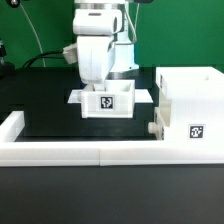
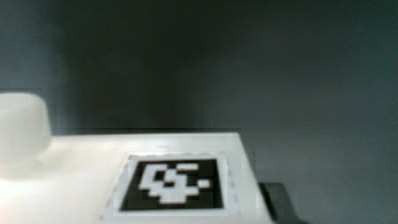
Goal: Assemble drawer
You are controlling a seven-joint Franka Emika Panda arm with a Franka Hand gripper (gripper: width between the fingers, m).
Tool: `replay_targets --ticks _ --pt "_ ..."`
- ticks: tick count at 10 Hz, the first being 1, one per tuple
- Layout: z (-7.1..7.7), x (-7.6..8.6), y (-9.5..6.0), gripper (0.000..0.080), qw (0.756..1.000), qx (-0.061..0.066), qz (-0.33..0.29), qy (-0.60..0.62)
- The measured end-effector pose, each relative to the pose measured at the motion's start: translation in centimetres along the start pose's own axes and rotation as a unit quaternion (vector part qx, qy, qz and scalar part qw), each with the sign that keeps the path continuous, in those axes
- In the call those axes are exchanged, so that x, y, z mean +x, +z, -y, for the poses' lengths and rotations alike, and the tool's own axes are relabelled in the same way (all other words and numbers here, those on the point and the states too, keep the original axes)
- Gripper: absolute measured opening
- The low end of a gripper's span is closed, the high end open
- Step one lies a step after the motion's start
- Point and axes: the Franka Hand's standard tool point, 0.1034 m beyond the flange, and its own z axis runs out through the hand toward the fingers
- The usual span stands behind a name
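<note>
A white tray with a black-and-white tag on its face is held over the middle of the dark worktop. The arm's white body stands right over it, hiding the end effector, so I cannot tell how wide its jaws are, but they grip the tray. The big hollow case rests at the worktop's front edge, on the exterior view's right, touching the low white wall. The wrist view shows the tray's tagged face close up.
</note>
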Motion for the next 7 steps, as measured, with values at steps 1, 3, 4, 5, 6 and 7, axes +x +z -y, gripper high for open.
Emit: replay_targets --ticks 1,3,4,5,6,7 --pt "-0.9 0.7 0.1 0.0044 1.0 -0.004 -0.001 -0.006" --pt "-1.9 1.9 0.3 0.0044 1.0 -0.009 -0.002 -0.015" --pt "-1.8 1.8 0.4 0.0044 1.0 -0.008 -0.002 -0.015" --pt "-1.8 1.7 0.4 0.0044 1.0 -0.008 -0.002 -0.014" --pt "-1.8 1.7 0.5 0.0044 1.0 -0.007 -0.002 -0.014" --pt "-1.7 1.7 0.5 0.0044 1.0 -0.007 -0.001 -0.013"
